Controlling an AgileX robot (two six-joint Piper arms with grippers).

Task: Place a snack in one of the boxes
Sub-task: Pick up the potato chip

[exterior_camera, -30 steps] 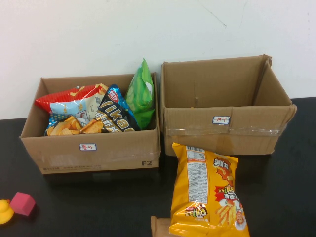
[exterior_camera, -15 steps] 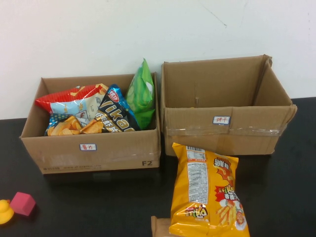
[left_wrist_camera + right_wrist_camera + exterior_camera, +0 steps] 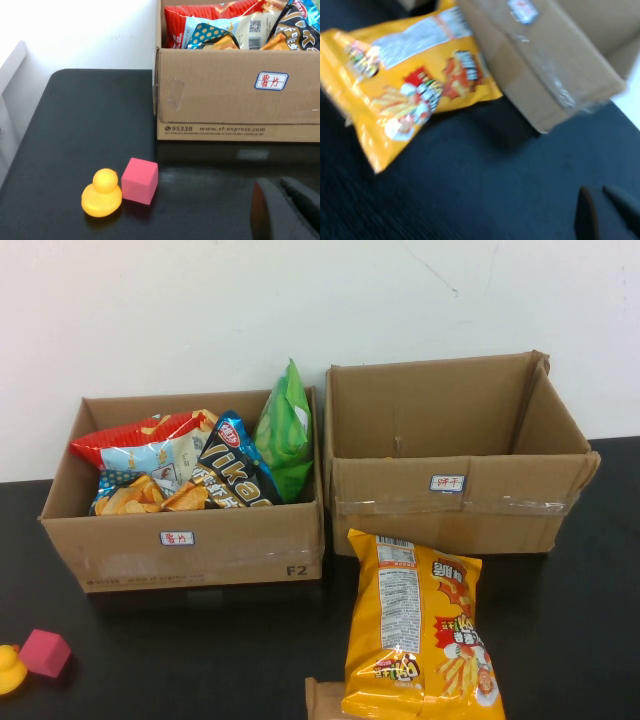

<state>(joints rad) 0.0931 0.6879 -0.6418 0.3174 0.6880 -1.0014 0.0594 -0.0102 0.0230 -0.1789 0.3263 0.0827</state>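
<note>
The yellow fries snack bag point(image 3: 420, 630) lies flat on the black desk point(image 3: 580, 640) near its front edge, just in front of the empty right-hand cardboard box point(image 3: 455, 455), while the left-hand box point(image 3: 185, 540) beside it, by the back edge, is stuffed with chip bags point(image 3: 190, 475). A pink cube point(image 3: 45, 652) and a yellow rubber duck point(image 3: 10, 668) sit touching near the front left corner. The left gripper point(image 3: 285, 210) is held back from the cube, and the right gripper point(image 3: 602, 210) hangs above bare desk beside the snack bag; I cannot tell whether either one's fingers are apart or together.
</note>
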